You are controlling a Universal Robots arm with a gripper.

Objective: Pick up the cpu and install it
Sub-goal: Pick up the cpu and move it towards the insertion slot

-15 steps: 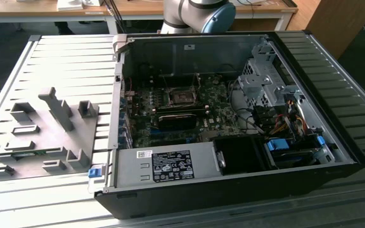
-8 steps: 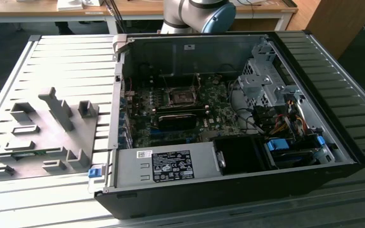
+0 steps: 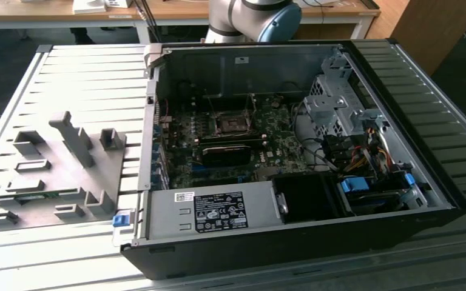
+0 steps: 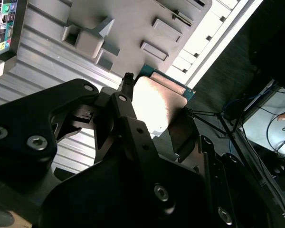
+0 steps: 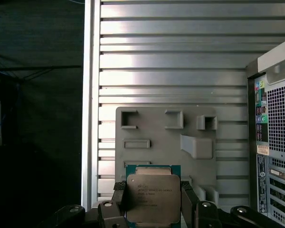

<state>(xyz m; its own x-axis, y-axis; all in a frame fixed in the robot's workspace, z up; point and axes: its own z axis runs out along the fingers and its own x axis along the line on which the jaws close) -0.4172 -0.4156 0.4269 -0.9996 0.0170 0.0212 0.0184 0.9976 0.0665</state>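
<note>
pincer [image 5: 152, 187]: clenched on the cpu [image 5: 153, 199]. In both wrist views a black finger [image 4: 127, 102] presses on each of two opposite edges.
cpu: flat and square, its shiny metal top facing the first wrist view with a thin green rim around it. In the second wrist view it glares bright between the fingertips.
cpu's place: in the pincer, not on any surface. I judge it lifted clear, since the fixture looks well apart from it behind.
fixture [image 5: 156, 128]: a dull grey plate with raised blocks and slots, lying flat on the table. In the first wrist view the cpu hangs in front of its near edge.
table [image 3: 87, 79]: ribbed metal slats that carry the fixture and the computer case side by side.
computer case [image 3: 241, 66]: lying on its side with the panel off, on the exterior view's right of the fixture. Its ported rear face shows in the first wrist view.
motherboard [image 3: 189, 160]: exposed on the case floor.
socket [image 3: 233, 124]: a dark square in a metal frame, near the middle of the board. As far as I can tell there is no chip in it.
arm [image 3: 253, 18]: a grey and blue joint shows past the far wall of the case.
done: the pick-up, judging by the grasp and the gap to the fixture.
left: the whole install, as the cpu is well apart from the socket.
</note>
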